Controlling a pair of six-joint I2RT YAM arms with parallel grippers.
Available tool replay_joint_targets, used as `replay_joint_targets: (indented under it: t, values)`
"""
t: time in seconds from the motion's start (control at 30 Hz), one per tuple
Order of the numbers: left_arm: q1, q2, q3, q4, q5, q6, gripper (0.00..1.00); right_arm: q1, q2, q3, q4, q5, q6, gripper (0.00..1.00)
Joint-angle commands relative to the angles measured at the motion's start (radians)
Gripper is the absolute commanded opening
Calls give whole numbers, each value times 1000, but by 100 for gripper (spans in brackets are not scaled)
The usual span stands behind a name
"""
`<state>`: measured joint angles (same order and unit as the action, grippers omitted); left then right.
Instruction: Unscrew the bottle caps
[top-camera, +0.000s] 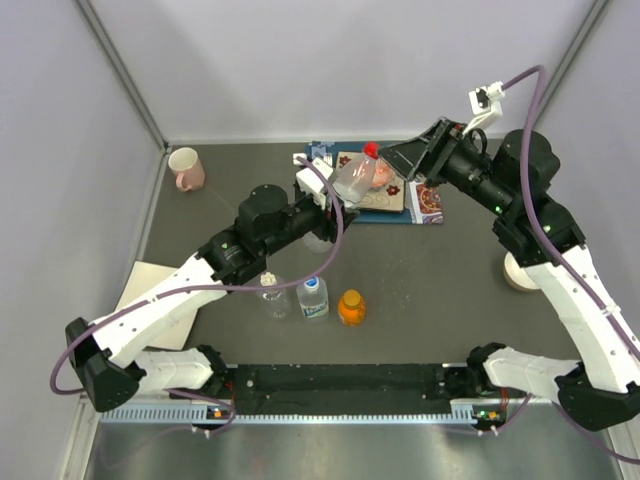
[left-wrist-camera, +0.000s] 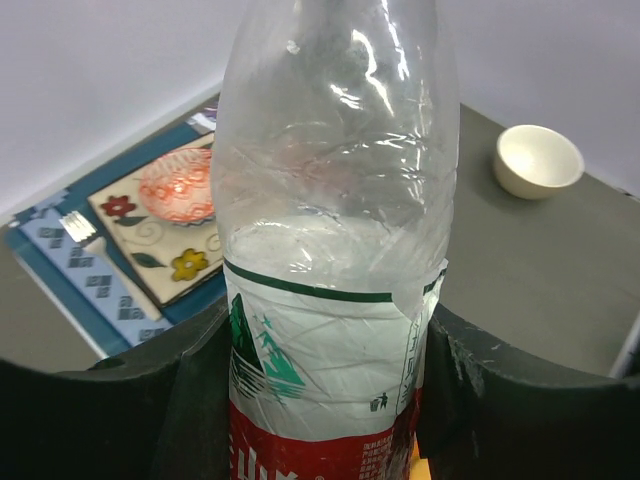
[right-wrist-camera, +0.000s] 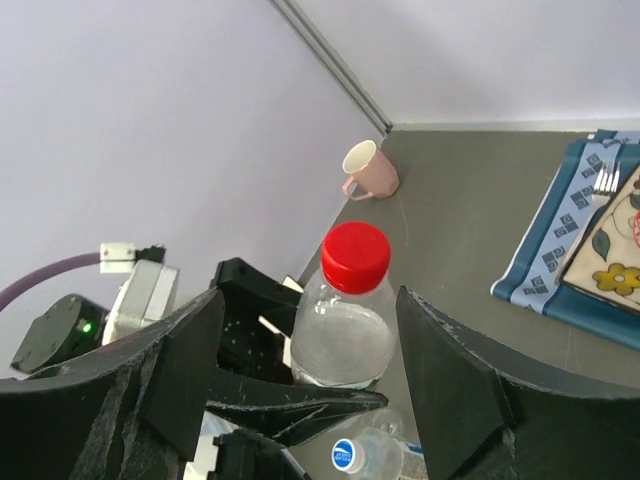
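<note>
My left gripper (top-camera: 333, 196) (left-wrist-camera: 325, 400) is shut on the red-labelled clear bottle (top-camera: 355, 180) (left-wrist-camera: 330, 230) and holds it tilted above the table's back. Its red cap (top-camera: 370, 150) (right-wrist-camera: 355, 256) sits on the neck. My right gripper (top-camera: 392, 160) (right-wrist-camera: 310, 300) is open, one finger standing on each side of the cap and shoulder, neither touching. On the table in front stand three bottles. One is plain and clear with a white cap (top-camera: 269, 279). One has a blue label and a blue cap (top-camera: 313, 284) (right-wrist-camera: 345, 455). The third is short and orange with an orange cap (top-camera: 351, 299).
A patterned placemat (top-camera: 400, 200) (left-wrist-camera: 60, 260) (right-wrist-camera: 560, 250) lies under the held bottle. A pink mug (top-camera: 186, 167) (right-wrist-camera: 368, 170) stands at the back left, a white bowl (top-camera: 518, 274) (left-wrist-camera: 538, 160) at the right, a beige sheet (top-camera: 150, 295) at the left.
</note>
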<state>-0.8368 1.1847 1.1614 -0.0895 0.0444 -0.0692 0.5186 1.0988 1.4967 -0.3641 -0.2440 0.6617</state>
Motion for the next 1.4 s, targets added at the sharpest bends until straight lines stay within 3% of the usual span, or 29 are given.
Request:
replay_joint_targets:
  t: [0.0,0.5,0.63,0.87,1.0,1.13,1.17,1.2,1.27,1.37]
  values:
    - [-31,-20,23,45,-170,60,44,-5,26,50,-4,41,26,69]
    - [-73,-14,9,56,-206,62,43,15,127,94,19,40,29,63]
    - [-78,-17,3,57,-207,62,43,23,142,94,30,37,27,52]
    - [-79,-11,0,59,-204,86,43,32,153,77,36,37,23,47]
    - [-81,-11,-3,62,-199,85,43,32,154,63,39,43,18,35]
    - [-82,-13,-9,68,-192,85,43,34,157,53,48,48,16,33]
    - [-81,-14,-11,65,-187,85,43,34,156,51,56,46,16,31]
    - [-81,-16,-11,66,-186,83,42,35,157,48,57,45,13,18]
    - [-81,-23,-12,66,-167,85,41,34,158,45,57,41,6,1]
    - [-81,-48,-22,69,-115,80,41,34,150,46,71,-16,-43,0]
